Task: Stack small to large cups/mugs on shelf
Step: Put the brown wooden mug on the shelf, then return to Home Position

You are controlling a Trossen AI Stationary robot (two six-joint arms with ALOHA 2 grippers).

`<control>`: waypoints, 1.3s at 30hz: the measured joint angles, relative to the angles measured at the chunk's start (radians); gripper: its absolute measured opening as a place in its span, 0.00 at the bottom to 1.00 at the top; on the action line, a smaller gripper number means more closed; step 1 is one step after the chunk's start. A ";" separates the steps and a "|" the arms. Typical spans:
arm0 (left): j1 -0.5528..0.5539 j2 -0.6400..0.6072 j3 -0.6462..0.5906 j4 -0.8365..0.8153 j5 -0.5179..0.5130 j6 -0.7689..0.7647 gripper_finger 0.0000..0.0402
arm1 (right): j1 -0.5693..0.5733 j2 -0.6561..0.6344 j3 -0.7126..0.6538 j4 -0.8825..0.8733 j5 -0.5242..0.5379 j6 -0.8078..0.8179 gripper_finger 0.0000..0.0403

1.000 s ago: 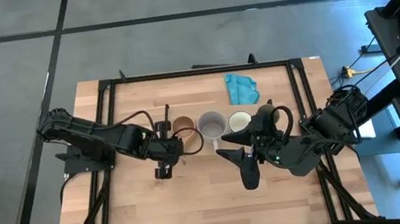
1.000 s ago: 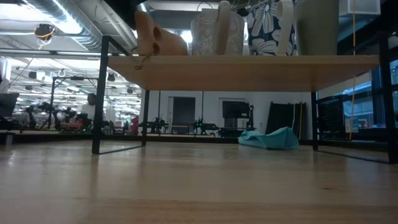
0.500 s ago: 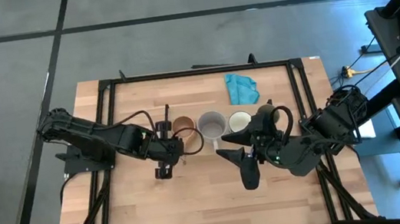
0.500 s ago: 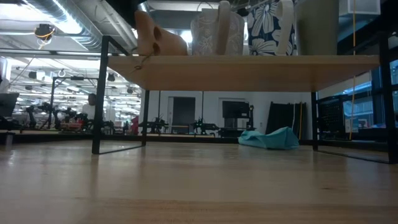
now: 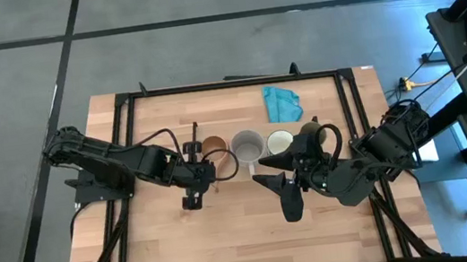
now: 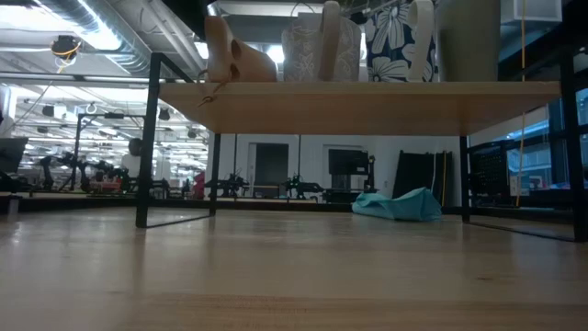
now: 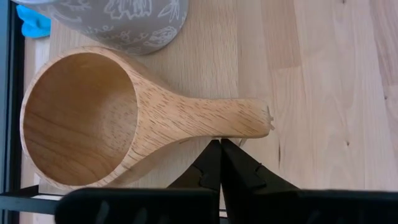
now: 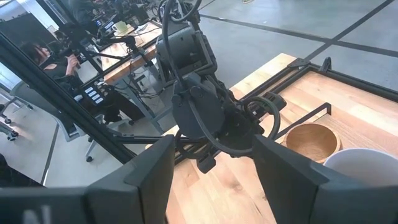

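Observation:
Four cups stand in a row on the light-wood shelf (image 6: 367,106): a brown wooden cup (image 5: 213,145), a grey mug (image 5: 247,144), a white cup (image 5: 280,141) and an olive-green cup (image 5: 310,128), which my right arm partly hides. The wooden cup (image 7: 81,118) has its long handle toward the near edge. My left gripper (image 5: 204,178) is shut, with its tips (image 7: 219,149) at the handle's left side. My right gripper (image 5: 278,196) is open and empty, hovering near the shelf's near side. Its fingers (image 8: 149,180) stand partly apart. My left gripper has its shut fingertips (image 7: 217,146) right at the side of the wooden cup's handle (image 7: 217,127), toward the handle's free end, coming across it from the table's left. I cannot tell whether they touch it. The cup rests on the shelf.
A teal cloth (image 5: 281,101) lies on the table behind the shelf. A black metal frame (image 5: 227,85) runs around the table. The shelf's black wire legs (image 6: 147,138) stand at both ends. A person (image 8: 43,53) sits beyond the table's left side.
In the low view the wooden cup's near part has shifted slightly toward the table's right. Both arms have stayed almost where they were.

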 joint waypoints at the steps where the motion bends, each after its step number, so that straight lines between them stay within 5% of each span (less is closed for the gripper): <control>1: 0.000 0.000 0.000 -0.001 0.000 0.001 0.00 | 0.000 0.000 0.000 0.000 0.000 0.000 0.54; 21: -0.044 0.000 0.010 -0.034 0.008 -0.039 0.02 | 0.000 0.000 0.000 0.000 0.000 -0.002 0.54; 29: -0.111 -0.055 0.195 0.035 0.019 -0.100 0.05 | -0.006 -0.010 -0.002 0.022 -0.069 0.042 0.54; 39: -0.137 -0.181 0.417 0.132 0.014 -0.079 0.03 | -0.011 -0.116 0.001 0.271 -0.272 -0.159 0.54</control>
